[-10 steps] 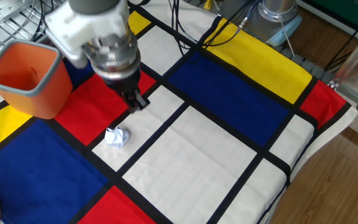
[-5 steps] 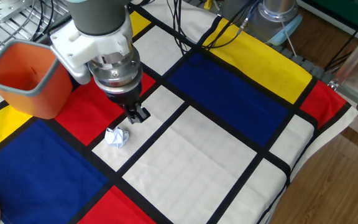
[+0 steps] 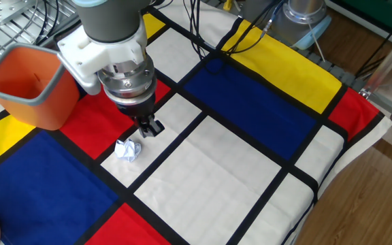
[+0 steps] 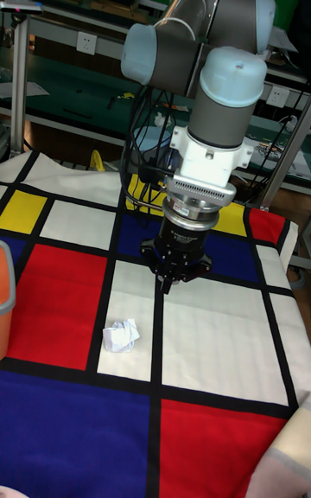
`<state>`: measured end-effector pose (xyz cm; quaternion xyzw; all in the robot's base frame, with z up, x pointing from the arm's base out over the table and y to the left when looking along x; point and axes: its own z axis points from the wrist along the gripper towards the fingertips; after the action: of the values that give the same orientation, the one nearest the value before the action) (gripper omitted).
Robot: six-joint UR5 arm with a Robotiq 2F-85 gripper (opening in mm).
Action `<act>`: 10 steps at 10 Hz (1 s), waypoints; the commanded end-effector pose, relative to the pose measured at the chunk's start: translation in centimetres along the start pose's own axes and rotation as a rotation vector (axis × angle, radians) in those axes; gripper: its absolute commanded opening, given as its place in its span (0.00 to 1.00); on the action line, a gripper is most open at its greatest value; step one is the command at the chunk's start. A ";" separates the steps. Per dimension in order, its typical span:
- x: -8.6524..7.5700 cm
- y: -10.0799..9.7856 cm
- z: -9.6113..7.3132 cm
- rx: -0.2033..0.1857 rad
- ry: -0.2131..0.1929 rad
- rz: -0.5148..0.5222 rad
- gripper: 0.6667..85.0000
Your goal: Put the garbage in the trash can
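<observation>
The garbage is a small crumpled white paper ball lying on a white square of the chequered cloth; in the tall fixed view the garbage lies near a black stripe. My gripper hangs just above the cloth, a short way to the ball's upper right, apart from it. Its fingers are shut together with nothing between them. In the tall fixed view the gripper points straight down, right of and behind the paper. The orange trash can stands upright at the far left; only its edge shows in the tall view.
Black cables trail across the back of the cloth. A wire rack sits behind the bin. The arm's base stands at the back right. The table edge drops to a wooden floor on the right.
The gripper has come down and slightly forward toward the paper ball, then nearly stopped. The ball and the bin have not moved.
</observation>
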<state>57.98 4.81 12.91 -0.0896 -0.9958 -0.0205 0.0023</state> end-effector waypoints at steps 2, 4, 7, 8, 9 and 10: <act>1.1 0.0 -0.1 -0.005 0.043 -0.021 0.07; 1.4 1.0 -0.1 -0.047 0.052 -0.045 0.10; 1.4 1.5 -0.2 -0.065 0.053 -0.086 0.32; 1.2 1.4 -0.1 -0.060 0.044 -0.081 0.33; 0.6 1.3 -0.1 -0.057 0.019 -0.081 0.35; -0.1 0.7 -0.1 -0.033 -0.005 -0.088 0.38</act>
<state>57.36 5.76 12.92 -0.0495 -0.9979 -0.0396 0.0134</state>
